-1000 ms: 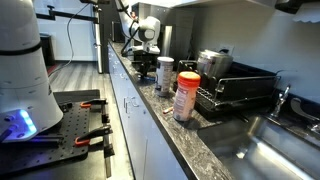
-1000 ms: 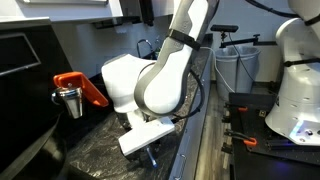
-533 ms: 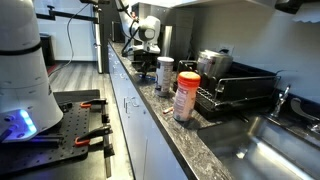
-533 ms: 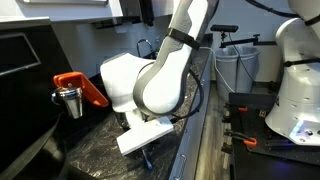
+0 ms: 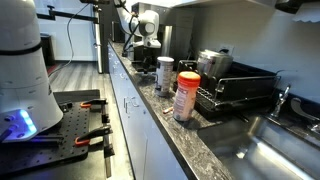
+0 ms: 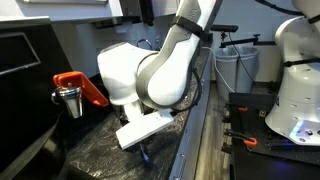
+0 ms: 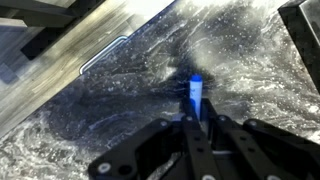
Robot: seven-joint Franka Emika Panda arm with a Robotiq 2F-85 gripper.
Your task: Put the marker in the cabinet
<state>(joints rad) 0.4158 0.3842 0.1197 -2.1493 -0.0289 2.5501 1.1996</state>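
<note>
The cabinet (image 5: 240, 10) was seen only as a pale underside at twelve o'clock above the countertop (image 5: 195, 145). A long, steady raise was therefore judged to be needed, and no door or opening was shown. The arm (image 6: 150, 80) was folded low over the counter, and its elbow would have to be kept off that underside on the way up. In an exterior view the dish rack (image 5: 238, 85) was set at three o'clock of the orange-lidded canister (image 5: 186, 95), both well apart from the gripper. An orange holder (image 6: 85, 85) and a metal cup (image 6: 70, 100) stood at nine o'clock of the arm, near enough to be minded in any swing. The gripper (image 7: 197, 128) was closed narrowly on the marker (image 7: 196, 92), which pointed to twelve o'clock in the wrist view, over the countertop. Whether its tip touched the stone could not be told. Only its near end seemed pinched, so a firm grip was advised.
</note>
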